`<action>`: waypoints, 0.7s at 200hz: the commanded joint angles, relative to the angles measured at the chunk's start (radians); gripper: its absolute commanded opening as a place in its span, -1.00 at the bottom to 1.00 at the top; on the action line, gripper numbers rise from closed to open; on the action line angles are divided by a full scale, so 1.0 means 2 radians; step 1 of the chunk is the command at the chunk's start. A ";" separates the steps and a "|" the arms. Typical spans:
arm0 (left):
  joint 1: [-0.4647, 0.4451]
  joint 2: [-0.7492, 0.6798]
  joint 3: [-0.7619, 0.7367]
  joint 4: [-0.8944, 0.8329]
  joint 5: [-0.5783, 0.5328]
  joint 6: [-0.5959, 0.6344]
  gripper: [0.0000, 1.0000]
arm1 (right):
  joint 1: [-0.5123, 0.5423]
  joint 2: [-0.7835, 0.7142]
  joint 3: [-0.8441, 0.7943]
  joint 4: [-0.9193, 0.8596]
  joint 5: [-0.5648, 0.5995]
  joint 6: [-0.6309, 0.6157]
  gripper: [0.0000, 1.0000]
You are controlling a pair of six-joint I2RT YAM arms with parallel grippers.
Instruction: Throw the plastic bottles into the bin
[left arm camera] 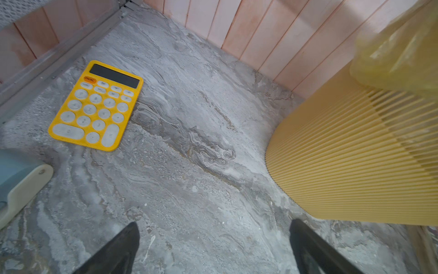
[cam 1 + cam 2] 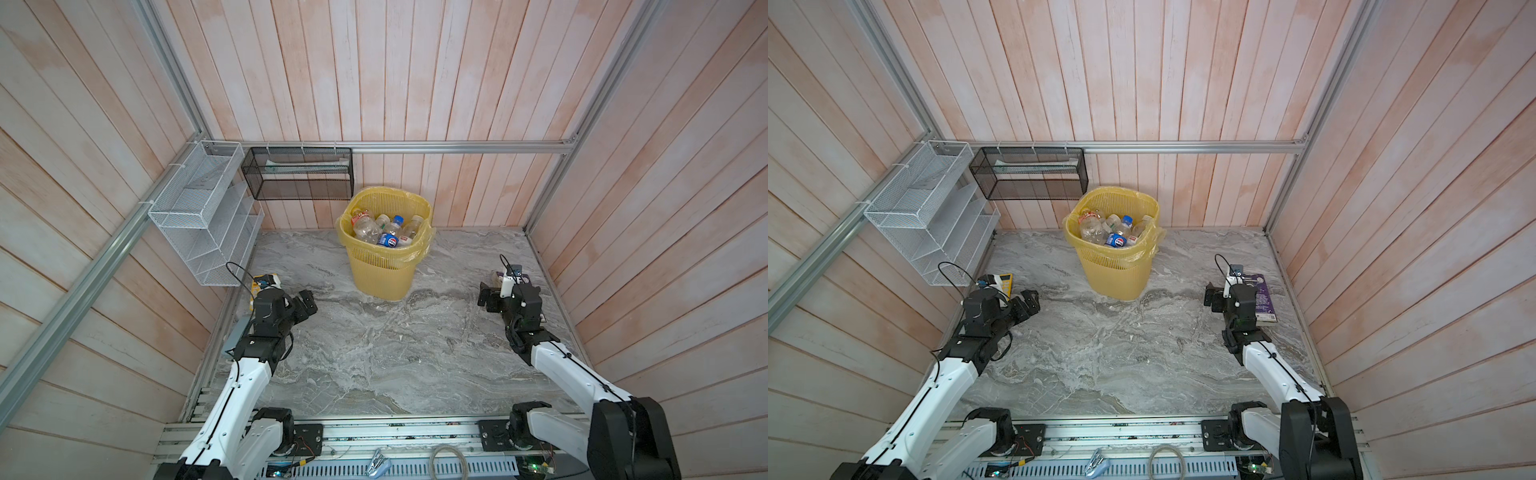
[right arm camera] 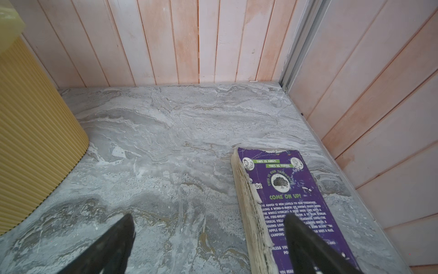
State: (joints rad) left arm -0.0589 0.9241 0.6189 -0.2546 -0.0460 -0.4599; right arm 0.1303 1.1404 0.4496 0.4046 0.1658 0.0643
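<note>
Basically final step done: plastic bottles (image 2: pixel 384 232) sat in the bin (image 2: pixel 380 276), far center, none seen loose. My left gripper (image 1: pixel 214 224) and right gripper (image 3: pixel 208 217) were wide open, empty, near calculator (image 1: pixel 97 106) and book (image 3: pixel 296 201). Next: nothing to grab, prob. just retract.

Both top views: bright, even, diffuse light, with faint, soft-edged shadows. No glare shows along the near edge of the marble tabletop (image 2: pixel 374 374). Wide-angle distortion noted: the wall planks (image 2: pixel 374 62) fan outward toward the frame edges.

Left wrist view: yellow calculator (image 1: pixel 94 106) fairly sharp, key markings washed out. The bag (image 1: pixel 398 47) over the bin (image 1: pixel 355 154) sits close to the lens and is blurred.

Right wrist view: print on the purple book (image 3: pixel 296 201) legible.
</note>
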 commanded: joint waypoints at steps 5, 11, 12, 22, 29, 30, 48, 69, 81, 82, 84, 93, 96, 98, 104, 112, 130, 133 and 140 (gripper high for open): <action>0.003 -0.005 -0.011 0.055 -0.062 0.038 1.00 | -0.001 0.014 -0.053 0.171 0.010 0.009 0.95; 0.003 -0.007 -0.018 0.066 -0.070 0.046 1.00 | -0.002 0.017 -0.066 0.194 0.018 0.008 0.95; 0.003 -0.007 -0.020 0.068 -0.071 0.048 1.00 | -0.002 0.018 -0.068 0.199 0.019 0.008 0.95; 0.003 -0.009 -0.033 0.084 -0.084 0.061 1.00 | -0.003 0.027 -0.083 0.233 0.031 0.003 0.95; 0.003 -0.010 -0.039 0.090 -0.094 0.065 1.00 | -0.004 0.035 -0.089 0.249 0.038 0.002 0.95; 0.003 -0.010 -0.039 0.091 -0.096 0.066 1.00 | -0.004 0.036 -0.089 0.252 0.039 0.001 0.95; 0.003 -0.005 -0.048 0.100 -0.114 0.081 1.00 | -0.007 0.066 -0.089 0.283 0.038 -0.009 0.95; 0.004 0.004 -0.053 0.115 -0.131 0.090 1.00 | -0.008 0.109 -0.076 0.299 0.024 -0.031 0.90; 0.003 0.013 -0.056 0.127 -0.142 0.090 1.00 | -0.008 0.135 -0.082 0.332 0.022 -0.036 0.90; 0.003 0.014 -0.056 0.128 -0.142 0.090 1.00 | -0.008 0.138 -0.083 0.336 0.022 -0.035 0.90; 0.003 0.016 -0.056 0.131 -0.144 0.090 1.00 | -0.009 0.143 -0.085 0.345 0.022 -0.038 0.88; 0.003 0.023 -0.059 0.143 -0.150 0.088 1.00 | -0.009 0.165 -0.091 0.378 0.019 -0.043 0.88; 0.004 0.025 -0.060 0.147 -0.152 0.087 1.00 | -0.009 0.174 -0.092 0.386 0.020 -0.044 0.88; 0.003 0.027 -0.061 0.150 -0.152 0.087 1.00 | -0.009 0.179 -0.090 0.391 0.021 -0.045 0.88; 0.003 0.033 -0.062 0.157 -0.156 0.087 1.00 | -0.013 0.185 -0.079 0.379 0.017 -0.039 0.88; 0.003 0.041 -0.064 0.170 -0.162 0.086 1.00 | -0.028 0.186 -0.067 0.348 -0.007 -0.030 0.86; 0.003 0.058 -0.080 0.222 -0.177 0.095 1.00 | -0.043 0.187 -0.066 0.345 -0.031 -0.020 0.87; 0.003 0.061 -0.084 0.234 -0.178 0.098 1.00 | -0.044 0.186 -0.067 0.346 -0.033 -0.020 0.87; 0.004 0.068 -0.095 0.263 -0.186 0.101 1.00 | -0.044 0.186 -0.069 0.351 -0.038 -0.020 0.87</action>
State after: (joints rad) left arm -0.0570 1.0245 0.4866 0.0875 -0.3500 -0.2958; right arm 0.0608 1.5146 0.2947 1.0485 0.1555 0.0093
